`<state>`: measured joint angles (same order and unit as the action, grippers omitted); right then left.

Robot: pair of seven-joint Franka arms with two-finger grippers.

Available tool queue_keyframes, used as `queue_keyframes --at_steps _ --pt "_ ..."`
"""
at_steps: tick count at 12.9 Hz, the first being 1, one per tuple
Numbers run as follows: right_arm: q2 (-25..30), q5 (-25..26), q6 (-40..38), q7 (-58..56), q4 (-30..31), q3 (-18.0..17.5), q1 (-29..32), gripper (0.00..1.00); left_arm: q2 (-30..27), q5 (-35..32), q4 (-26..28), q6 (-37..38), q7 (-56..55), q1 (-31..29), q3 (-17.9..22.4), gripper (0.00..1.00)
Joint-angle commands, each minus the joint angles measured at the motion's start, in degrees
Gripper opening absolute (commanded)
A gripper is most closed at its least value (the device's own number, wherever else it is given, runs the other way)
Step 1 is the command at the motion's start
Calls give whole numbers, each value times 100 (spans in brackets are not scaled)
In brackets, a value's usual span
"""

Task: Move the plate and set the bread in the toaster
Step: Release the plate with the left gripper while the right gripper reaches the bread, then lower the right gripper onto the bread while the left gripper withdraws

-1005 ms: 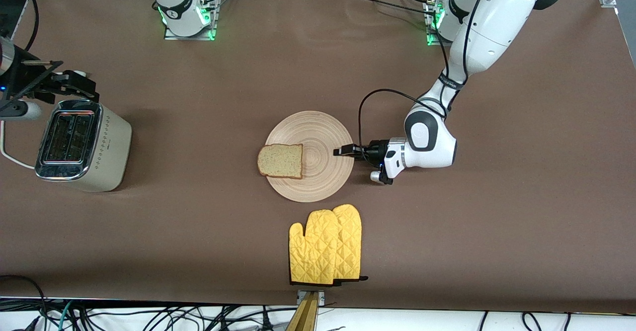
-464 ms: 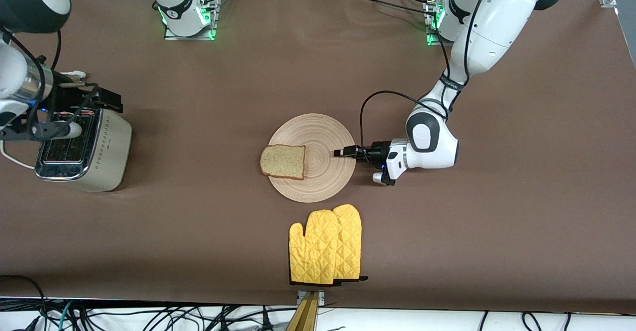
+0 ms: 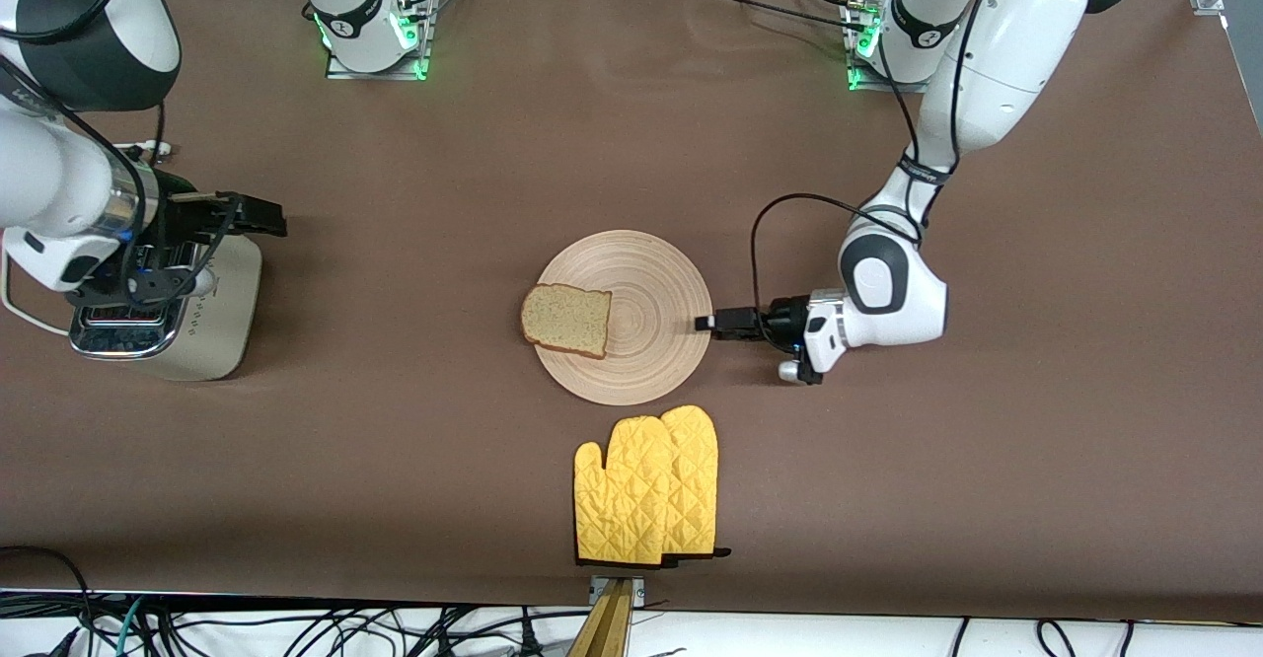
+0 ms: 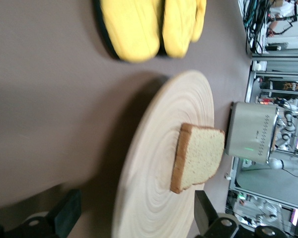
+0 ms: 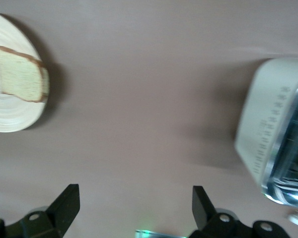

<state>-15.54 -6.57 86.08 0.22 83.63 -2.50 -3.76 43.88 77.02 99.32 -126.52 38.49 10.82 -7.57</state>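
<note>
Plate (image 3: pixel 625 317) shifted | one bread (image 3: pixel 565 319), one toaster (image 3: pixel 163 307) | both end effectors apart

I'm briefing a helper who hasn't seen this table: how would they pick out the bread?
Find the big round wooden plate mid-table, with yellow oven mitts nearer the camera. The bread lies on the plate's edge toward the toaster: one speckled, brown-crusted slice, the only food there.

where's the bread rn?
Front view: the bread lies on the plate, overhanging its rim toward the right arm's end, mid-table, farther from the camera than the yellow mitts.
</note>
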Motion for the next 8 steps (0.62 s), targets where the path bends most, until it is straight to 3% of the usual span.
queue_keyframes --at_steps 1,4,6,7,8 --pt "-299 -458 391 83 56 -5 -2 100 -484 -641 236 92 -260 -220 220 100" --pt "-555 -994 1320 407 573 -14 -282 100 -1334 -2212 420 83 -1514 -414 343 100" --pt "-659 -1232 2146 846 1004 -14 -598 100 -1872 -3374 439 440 -2230 75 1183 100" --pt "-765 -1276 2411 970 1058 -14 -748 100 -2109 -3561 413 757 -2257 322 1605 100" --pt "-905 -1312 2579 1014 1067 -14 -880 100 -2268 -3832 360 1038 -2266 324 1749 100"
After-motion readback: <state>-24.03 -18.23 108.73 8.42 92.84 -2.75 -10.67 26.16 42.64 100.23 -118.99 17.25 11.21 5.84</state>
